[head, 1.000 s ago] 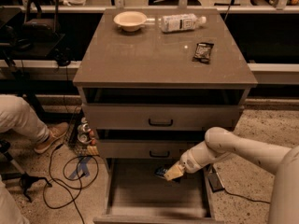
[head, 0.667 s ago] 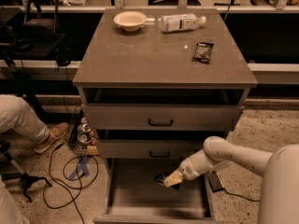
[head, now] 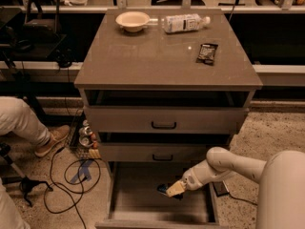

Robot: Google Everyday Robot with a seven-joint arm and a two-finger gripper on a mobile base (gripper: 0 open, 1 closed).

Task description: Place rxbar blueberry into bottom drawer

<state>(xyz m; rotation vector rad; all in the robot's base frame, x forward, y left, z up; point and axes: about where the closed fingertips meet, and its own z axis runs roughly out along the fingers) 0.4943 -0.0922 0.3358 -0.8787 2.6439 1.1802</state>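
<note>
The bottom drawer (head: 128, 205) is pulled open below the cabinet, and its flat floor shows. My white arm comes in from the lower right and reaches down into it. My gripper (head: 172, 190) is low over the drawer floor, right of its middle. A small dark blue piece, the rxbar blueberry (head: 163, 189), shows at the fingertips, on or just above the floor. I cannot tell whether it touches the floor.
On the cabinet top (head: 143, 66) are a pale bowl (head: 132, 20), a plastic bottle lying on its side (head: 185, 23) and a black-brown snack packet (head: 207, 53). The two upper drawers (head: 164, 121) are shut. A person's leg and shoe (head: 47, 140) and cables (head: 71, 173) are at the left.
My gripper has moved down and deeper into the open bottom drawer with the bar. The arm has lowered with it.
</note>
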